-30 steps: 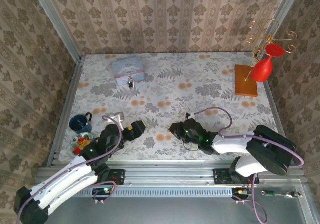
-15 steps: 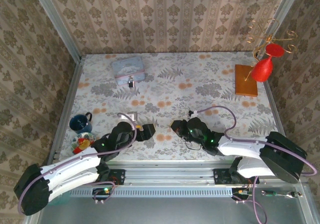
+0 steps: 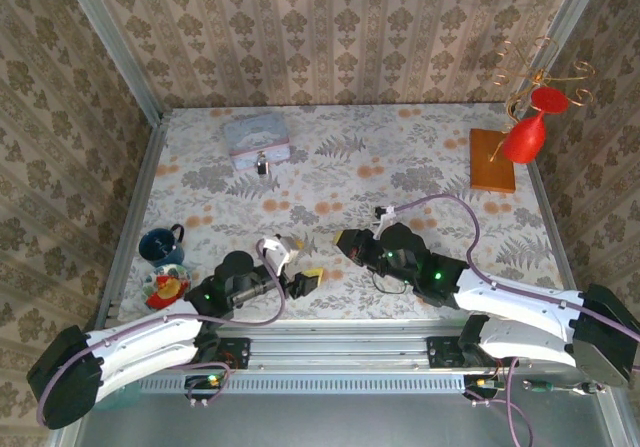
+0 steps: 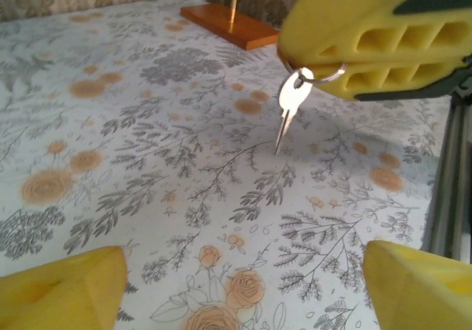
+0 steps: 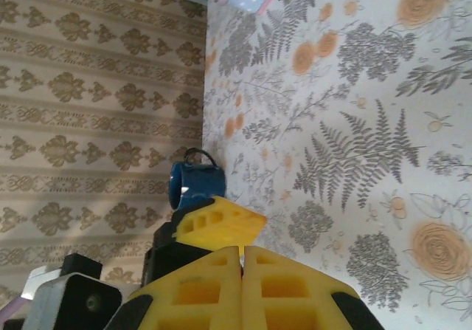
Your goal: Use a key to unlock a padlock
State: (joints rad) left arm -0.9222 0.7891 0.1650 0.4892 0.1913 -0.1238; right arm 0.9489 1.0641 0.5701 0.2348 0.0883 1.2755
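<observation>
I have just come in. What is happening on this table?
The right tool is shut on a key ring; the key dangles above the table. The left tool faces it, open. The padlock sits far off beside the pastel tin, not yet touched.

You are reading no legible text anywhere: nothing readable is showing on the pastel tin (image 3: 256,139), the padlock (image 3: 262,166), the key (image 4: 287,112) or the blue mug (image 3: 160,246).
</observation>
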